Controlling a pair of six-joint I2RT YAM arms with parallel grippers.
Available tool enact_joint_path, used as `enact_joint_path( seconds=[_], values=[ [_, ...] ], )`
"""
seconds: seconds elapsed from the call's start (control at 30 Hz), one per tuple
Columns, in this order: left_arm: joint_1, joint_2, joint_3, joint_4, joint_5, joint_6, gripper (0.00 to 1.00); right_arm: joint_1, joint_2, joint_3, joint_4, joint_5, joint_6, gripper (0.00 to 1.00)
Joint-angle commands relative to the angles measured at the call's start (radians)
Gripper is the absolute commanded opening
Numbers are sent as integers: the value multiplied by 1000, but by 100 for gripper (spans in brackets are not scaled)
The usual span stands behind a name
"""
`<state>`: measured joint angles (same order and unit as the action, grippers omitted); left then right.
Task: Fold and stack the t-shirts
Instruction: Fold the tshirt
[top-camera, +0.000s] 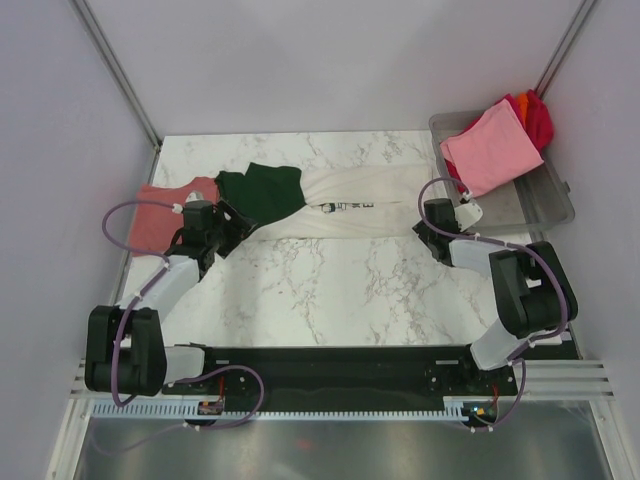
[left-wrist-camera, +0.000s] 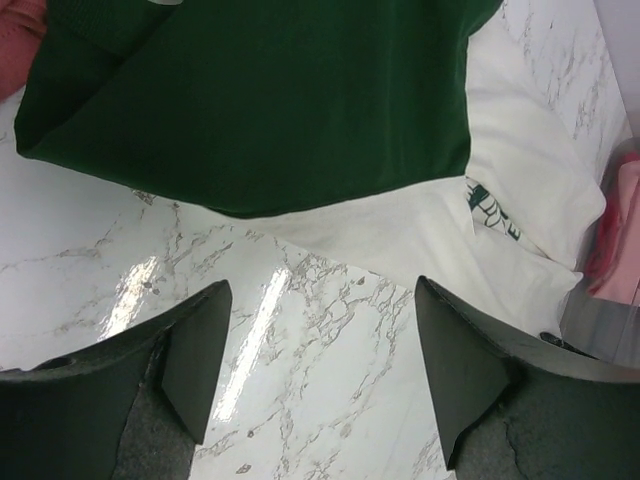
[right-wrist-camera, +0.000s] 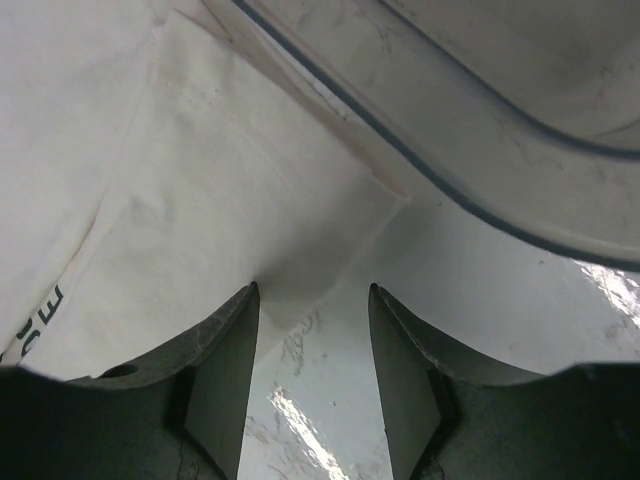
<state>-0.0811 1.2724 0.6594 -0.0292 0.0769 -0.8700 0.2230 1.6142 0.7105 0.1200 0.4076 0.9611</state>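
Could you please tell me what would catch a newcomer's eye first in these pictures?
A row of shirts crosses the far half of the marble table: a long white shirt in the middle, a green shirt lying over its left end, a red shirt at the left edge. At the far right a clear bin holds bright pink cloth. The right fingers stand open at the white shirt's right corner.

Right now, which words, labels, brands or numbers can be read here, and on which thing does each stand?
The chest print on the cream-white t-shirt: small black marks, too small to read from the top camera.
Left wrist view, same print: only partly showing, not readable.
Right wrist view, same print: cut off at the picture's edge, not readable.
No other text is visible.
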Motion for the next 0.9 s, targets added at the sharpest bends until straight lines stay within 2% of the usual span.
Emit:
enact_joint_path(
  seconds=[0.0,0.13,0.2,0.23,0.27,0.37,0.4,0.57,0.8,0.87],
  values=[
    [-2,10,-1,51,-37,-32,80,4,50,56,12,63,44,55],
    [-2,27,11,35,-45,-38,78,4,96,81,10,118,44,50],
    [-2,19,11,-5,-49,-32,77,4,116,107,-8,135,27,44],
    [-2,13,9,-6,-51,-32,77,4,124,113,-11,140,19,38],
    [-2,9,0,-6,-51,-31,77,4,134,121,-23,142,10,25],
    [-3,-7,-12,-1,-37,-20,76,6,119,119,-39,149,-2,4],
    [-3,-5,-12,-1,-31,-11,75,6,110,107,-37,155,-2,0],
    [-8,-8,-41,3,-19,2,75,7,53,90,-74,180,-27,0],
    [-28,2,-92,3,-15,-1,71,15,-80,-23,-118,194,-58,0],
    [-34,7,-104,15,-19,-1,62,15,-121,-45,-164,191,-53,0]
  ],
)
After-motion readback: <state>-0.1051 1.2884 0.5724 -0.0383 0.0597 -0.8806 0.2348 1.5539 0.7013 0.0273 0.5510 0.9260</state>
